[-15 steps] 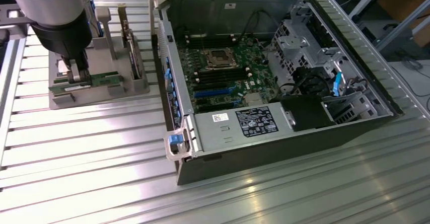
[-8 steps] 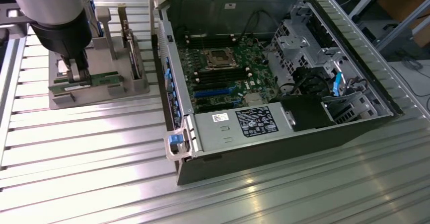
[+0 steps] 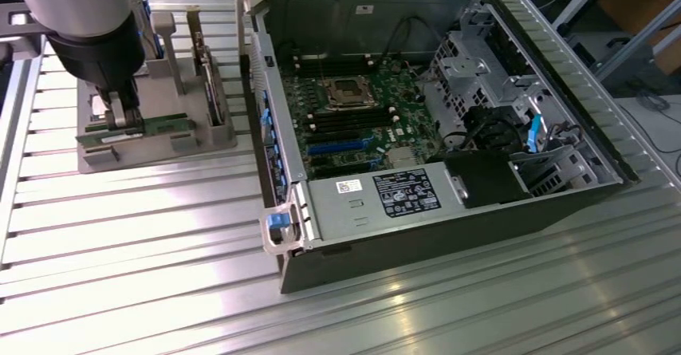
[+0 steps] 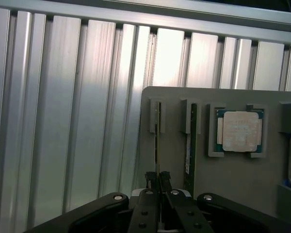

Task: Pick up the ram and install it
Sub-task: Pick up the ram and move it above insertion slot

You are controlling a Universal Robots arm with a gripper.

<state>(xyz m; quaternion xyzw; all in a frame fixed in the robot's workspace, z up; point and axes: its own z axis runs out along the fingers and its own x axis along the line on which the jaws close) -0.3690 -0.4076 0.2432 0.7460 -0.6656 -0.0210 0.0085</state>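
Wrist view: gripper (image 4: 158,177) squeezes the thin green ram (image 4: 156,145) by the edge of the tray (image 4: 262,184) — exterior view adds the open computer (image 3: 447,239).

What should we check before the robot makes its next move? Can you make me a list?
1. The gripper is pinching the memory stick: ok.
2. The memory stick stands on edge in the grey holder: ok.
3. The second stick is apart from the gripper: ok.
4. The computer case is open: ok.
5. The slots inside are free and ready: cannot tell.
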